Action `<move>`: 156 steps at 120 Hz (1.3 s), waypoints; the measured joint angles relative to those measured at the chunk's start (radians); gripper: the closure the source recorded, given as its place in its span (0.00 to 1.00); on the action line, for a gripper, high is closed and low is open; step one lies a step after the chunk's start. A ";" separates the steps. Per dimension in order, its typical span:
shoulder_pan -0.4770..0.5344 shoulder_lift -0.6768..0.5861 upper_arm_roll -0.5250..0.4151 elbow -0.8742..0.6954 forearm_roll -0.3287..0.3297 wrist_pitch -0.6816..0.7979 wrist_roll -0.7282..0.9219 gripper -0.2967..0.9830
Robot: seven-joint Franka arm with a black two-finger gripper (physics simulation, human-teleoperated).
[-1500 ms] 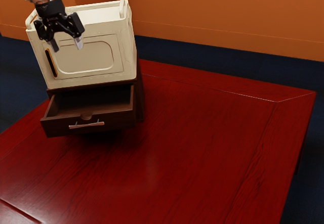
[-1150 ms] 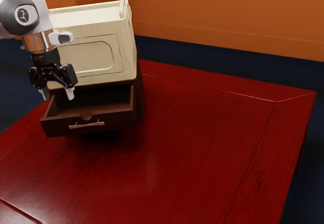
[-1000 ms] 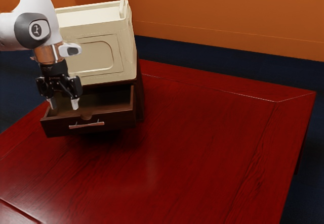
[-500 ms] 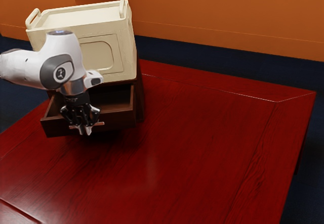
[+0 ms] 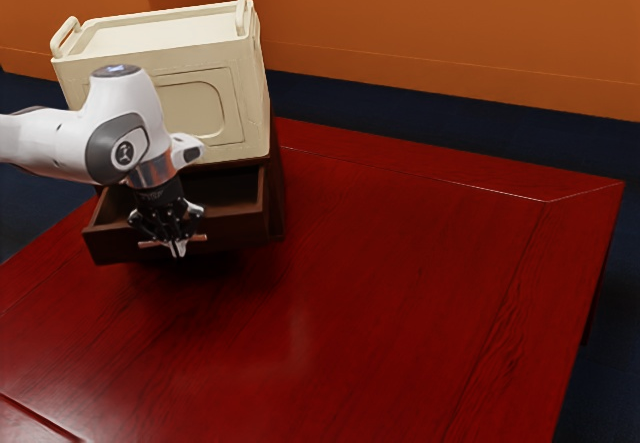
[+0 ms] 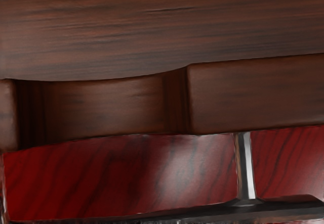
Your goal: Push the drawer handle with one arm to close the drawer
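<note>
- The drawer (image 5: 108, 247) is open: its front stands out from the cabinet (image 5: 278, 198), and its inside shows behind the hand (image 5: 178, 251). The closing is not done.
- The hand is down at the drawer's front, fingertips pressed together or very nearly so, and I see nothing pinched between them.
- The handle (image 5: 200, 237) is right at the fingertips, its bar reaching out to both sides of them. Whether they actually touch it, I cannot tell.
- In the wrist view, the notch (image 6: 104, 107) in the drawer's front lies close to the hand, with a handle post (image 6: 246, 166) near it too.
- So the approach looks done, or all but done; the push itself is what's left, and I judge most of the drawer's travel remains.
- Next, the hand should drive the handle toward the cabinet, square to the front, until the drawer sits flush.
- Pushing off-centre could skew the drawer, and too high a path might let the fingertips slip over the bar.
- The white box (image 5: 205, 58) rests on the cabinet, behind and above the hand.
</note>
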 joint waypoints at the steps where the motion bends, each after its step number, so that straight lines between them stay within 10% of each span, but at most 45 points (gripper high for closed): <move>1: 0.000 0.000 0.001 0.001 0.000 0.001 -0.002 0.83; 109: 0.054 0.247 0.073 0.274 0.036 0.150 -0.044 0.82; 132: 0.042 0.040 -0.105 -0.031 -0.030 0.164 -0.073 0.80; 156: 0.006 -0.028 -0.200 0.371 -0.093 -0.158 -0.046 0.51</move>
